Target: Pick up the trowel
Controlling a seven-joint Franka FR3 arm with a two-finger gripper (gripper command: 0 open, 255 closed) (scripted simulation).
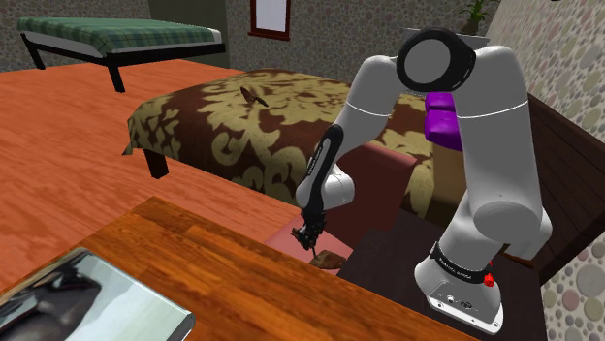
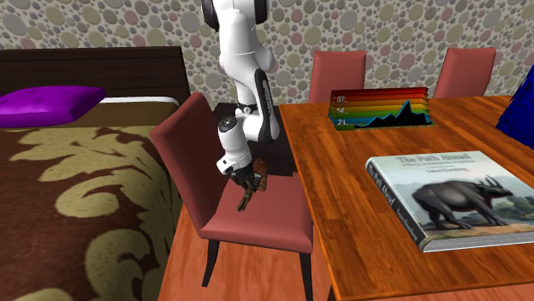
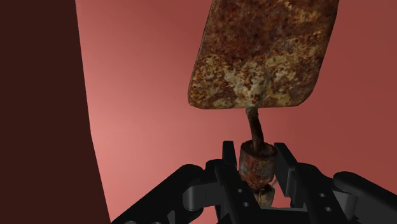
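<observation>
Item 1, nearest my wrist camera: the gripper (image 3: 256,159), its black fingers (image 3: 229,156) clenched on the stubby handle of the trowel (image 3: 264,57). The rusty blade points away from the hand over the seat.

Item 2: red chair (image 2: 274,218). In the second exterior view I see the trowel (image 2: 246,198) held with its blade behind the gripper (image 2: 243,180), over the seat's far half. I cannot tell whether the tip touches the seat.

Item 3: margins. The wooden table (image 2: 359,214) edge runs just beside the seat on that view's right, and the chair's backrest rises close on the left. The near half of the seat is open.

Item 4: a large book (image 2: 445,201) lies on the table, well apart from the arm.

Item 5: patterned bed (image 2: 77,197) lies beyond the backrest, with a purple pillow (image 2: 47,103) at its far end.
</observation>
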